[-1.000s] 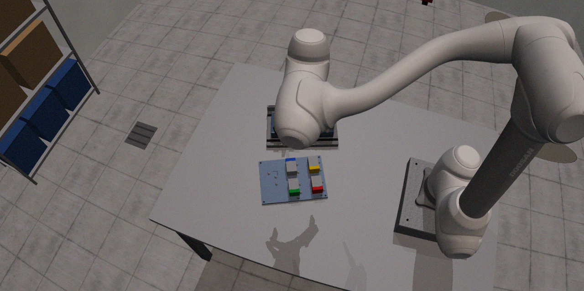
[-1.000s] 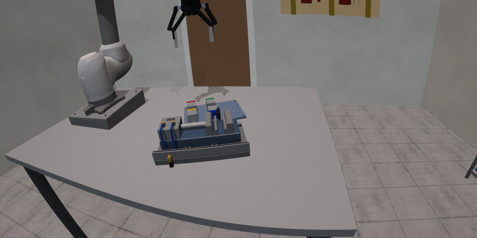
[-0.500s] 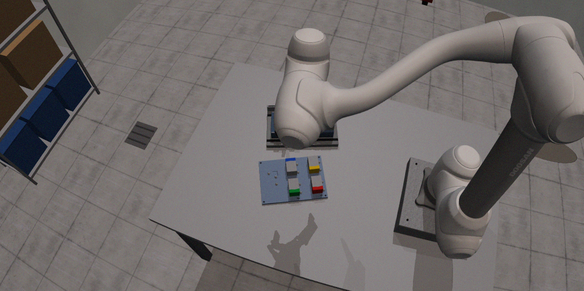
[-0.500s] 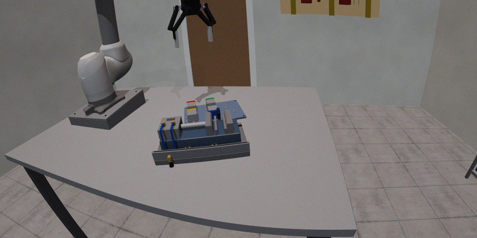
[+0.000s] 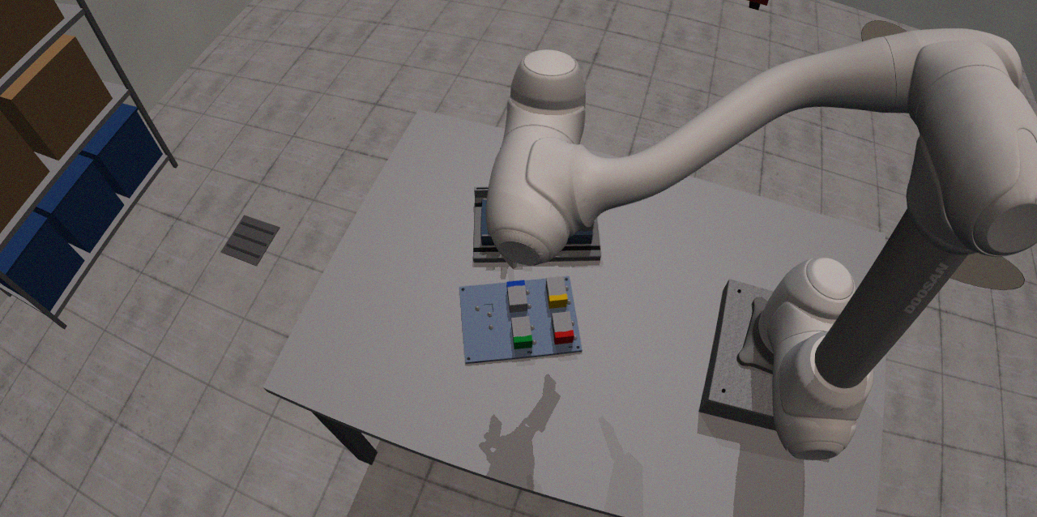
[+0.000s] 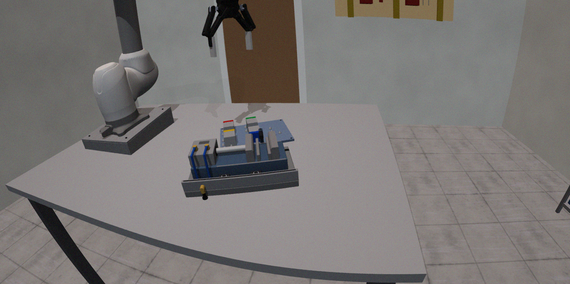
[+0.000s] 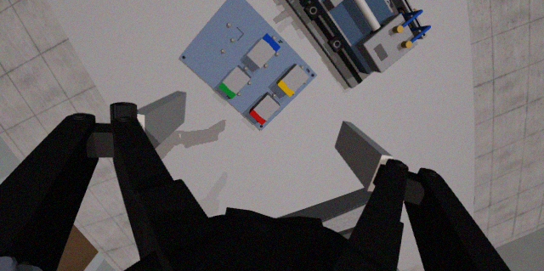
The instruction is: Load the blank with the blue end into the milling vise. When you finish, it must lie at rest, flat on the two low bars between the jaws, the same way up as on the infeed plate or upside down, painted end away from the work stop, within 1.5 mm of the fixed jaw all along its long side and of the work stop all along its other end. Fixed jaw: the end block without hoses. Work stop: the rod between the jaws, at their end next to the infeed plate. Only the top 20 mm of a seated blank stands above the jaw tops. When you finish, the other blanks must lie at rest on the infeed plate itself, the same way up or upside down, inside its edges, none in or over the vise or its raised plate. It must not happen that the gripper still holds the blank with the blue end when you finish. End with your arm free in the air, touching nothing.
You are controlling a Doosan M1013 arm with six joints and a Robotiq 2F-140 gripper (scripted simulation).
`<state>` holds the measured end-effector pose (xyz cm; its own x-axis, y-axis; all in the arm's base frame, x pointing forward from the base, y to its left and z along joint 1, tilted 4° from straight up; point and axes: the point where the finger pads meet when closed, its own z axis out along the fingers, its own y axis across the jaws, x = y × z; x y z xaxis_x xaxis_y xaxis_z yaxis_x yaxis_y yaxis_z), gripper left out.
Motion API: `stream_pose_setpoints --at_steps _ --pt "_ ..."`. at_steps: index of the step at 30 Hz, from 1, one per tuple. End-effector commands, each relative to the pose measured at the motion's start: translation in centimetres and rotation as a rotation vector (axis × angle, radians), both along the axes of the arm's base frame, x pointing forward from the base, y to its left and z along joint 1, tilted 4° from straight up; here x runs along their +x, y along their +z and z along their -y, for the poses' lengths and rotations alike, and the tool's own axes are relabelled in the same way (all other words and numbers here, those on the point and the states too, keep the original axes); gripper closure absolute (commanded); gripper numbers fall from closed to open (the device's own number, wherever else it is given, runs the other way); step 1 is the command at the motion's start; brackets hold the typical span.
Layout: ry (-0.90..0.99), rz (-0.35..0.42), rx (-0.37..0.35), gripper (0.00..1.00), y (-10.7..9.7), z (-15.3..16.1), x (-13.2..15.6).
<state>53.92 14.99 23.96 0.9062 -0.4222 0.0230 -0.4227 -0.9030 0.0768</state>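
centring the spread, empty black two-finger gripper over the grey blue-ended metal blank needs finger clearance from neighbouring pins.

The robot arm had smooth off-white rounded joints, a dark gray tube marked "DOOSAN", and a black hand with pale gray, flat finger plates.

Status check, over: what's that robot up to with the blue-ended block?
Tool open, high above table. Blue-ended block on infeed plate, vise unloaded. Green-ended block close beside it.
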Motion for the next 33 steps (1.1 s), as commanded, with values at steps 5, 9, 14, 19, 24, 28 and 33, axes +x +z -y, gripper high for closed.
stream_pose_setpoints --at_steps 5,9,14,19,24,28,33 --pt "0.118 -0.01 0.003 0.0 0.0 0.0 0.0" --pt "0.134 -0.011 0.002 0.0 0.0 0.0 -0.01" --pt "0.211 -0.017 0.003 0.0 0.0 0.0 -0.01" --pt "0.287 -0.023 0.004 0.0 0.0 -0.01 -0.01" --pt "0.333 -0.026 0.005 0.0 -0.01 -0.01 -0.01" --pt "0.38 -0.03 0.005 0.0 -0.01 -0.01 -0.01" --pt "0.456 -0.036 0.006 0.0 -0.01 -0.01 -0.01"
